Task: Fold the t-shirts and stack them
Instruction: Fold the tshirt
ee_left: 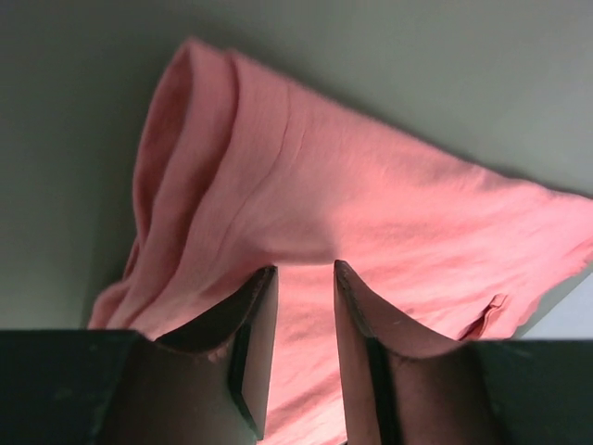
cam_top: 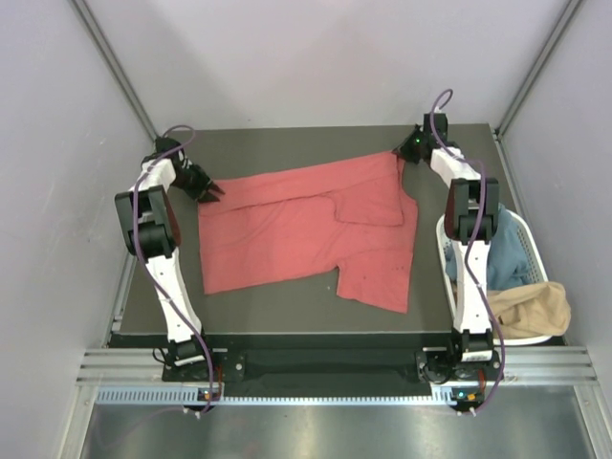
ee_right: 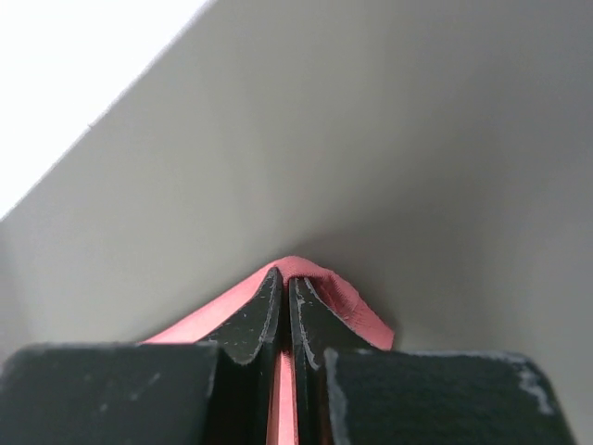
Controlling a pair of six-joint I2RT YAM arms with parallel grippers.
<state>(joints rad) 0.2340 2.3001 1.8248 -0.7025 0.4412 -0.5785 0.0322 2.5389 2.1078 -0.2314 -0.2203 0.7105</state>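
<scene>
A coral-red t-shirt (cam_top: 306, 225) lies spread and partly folded on the dark table (cam_top: 287, 306). My left gripper (cam_top: 212, 191) is at the shirt's far left corner. In the left wrist view it (ee_left: 304, 269) is open, its fingers just over the red cloth (ee_left: 324, 185). My right gripper (cam_top: 404, 153) is at the shirt's far right corner. In the right wrist view it (ee_right: 284, 273) is shut on a fold of the red cloth (ee_right: 347, 301). A blue shirt (cam_top: 507, 253) and a tan shirt (cam_top: 531, 311) lie in the basket.
A white slotted basket (cam_top: 444, 244) stands at the table's right edge beside the right arm. Pale walls enclose the table at the back and both sides. A metal rail runs along the near edge.
</scene>
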